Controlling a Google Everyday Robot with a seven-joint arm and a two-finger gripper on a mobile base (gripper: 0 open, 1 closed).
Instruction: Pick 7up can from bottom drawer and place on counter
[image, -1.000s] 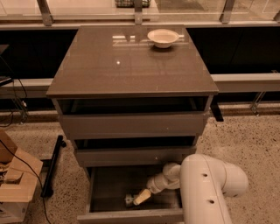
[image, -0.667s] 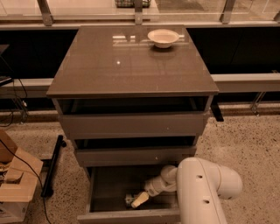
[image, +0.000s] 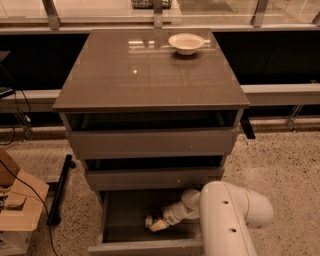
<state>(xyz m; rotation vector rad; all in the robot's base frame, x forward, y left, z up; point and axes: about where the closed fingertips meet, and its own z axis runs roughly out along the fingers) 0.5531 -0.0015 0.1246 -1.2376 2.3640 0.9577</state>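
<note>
**Gripper down in the open bottom drawer**

I see the white arm (image: 231, 216) reaching into the shallow grey-brown bottom drawer (image: 122, 220), which stands pulled out, with its gripper (image: 156, 224) low near the drawer floor. I cannot tell whether the gripper is apart, together or clamped. I can just make out the small 7up can. A white bowl (image: 186, 43) sits at the back of the glossy grey-brown counter (image: 145, 75).

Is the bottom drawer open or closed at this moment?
Open. The bottom drawer sticks out past the middle drawer above it, its inside floor shows, and the gripper is down inside it.
</note>
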